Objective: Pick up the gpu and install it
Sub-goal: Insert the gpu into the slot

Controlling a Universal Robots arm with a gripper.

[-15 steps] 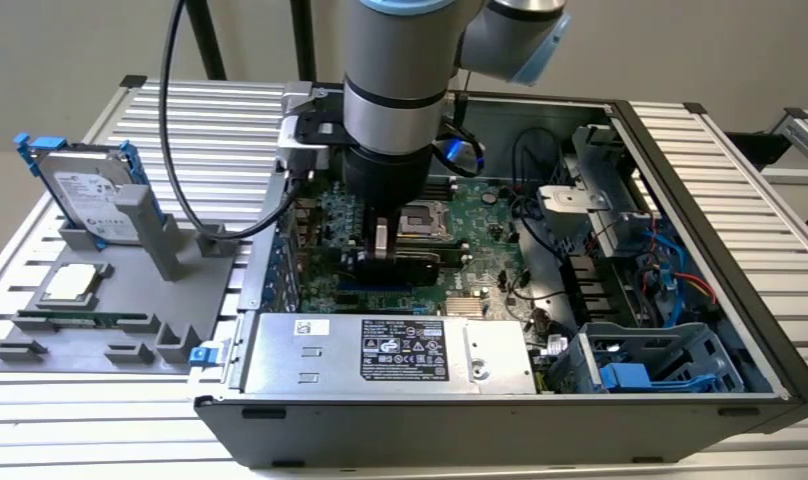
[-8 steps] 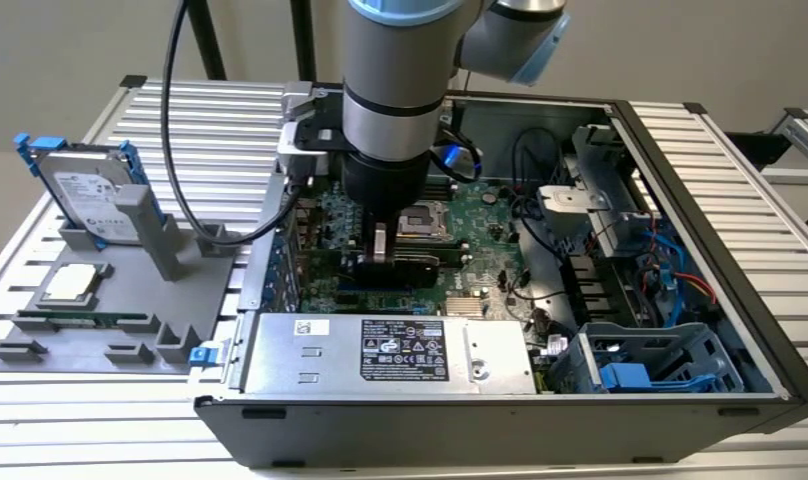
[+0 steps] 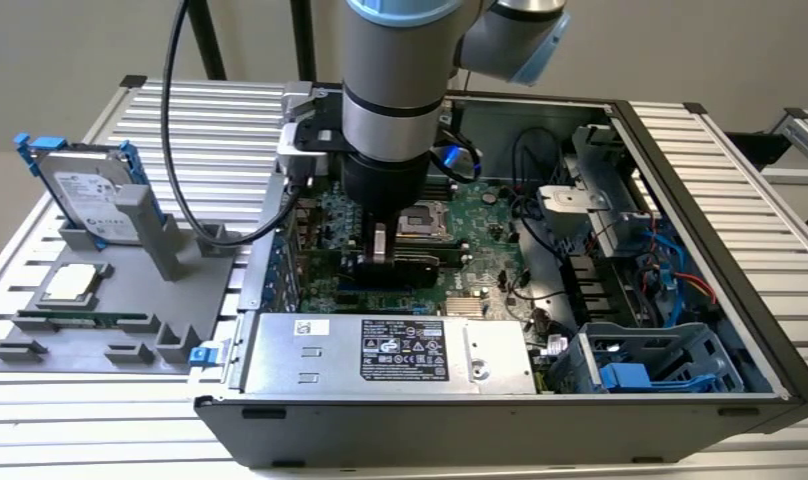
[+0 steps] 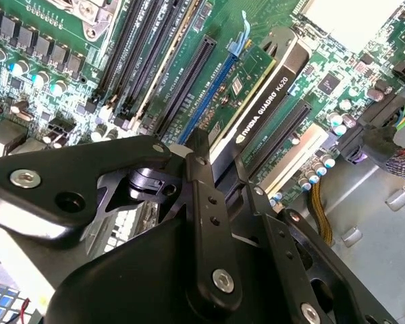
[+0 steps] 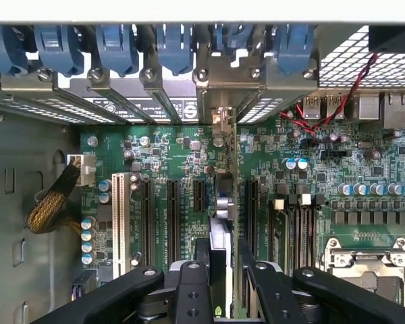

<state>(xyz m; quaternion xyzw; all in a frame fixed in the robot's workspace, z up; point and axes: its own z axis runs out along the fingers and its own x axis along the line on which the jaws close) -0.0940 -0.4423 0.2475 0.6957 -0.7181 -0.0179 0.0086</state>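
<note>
The hand (image 5: 219,283) is clamped on the gpu (image 4: 256,101), held upright over the motherboard (image 3: 491,215) slots.

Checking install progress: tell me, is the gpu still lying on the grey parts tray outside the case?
No. The gripper holds the gpu on edge over the motherboard slots inside the case.

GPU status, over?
Gripper shut on the gpu, down inside the case. Card stands edge-on over a motherboard slot. Nothing blocking seen.
</note>
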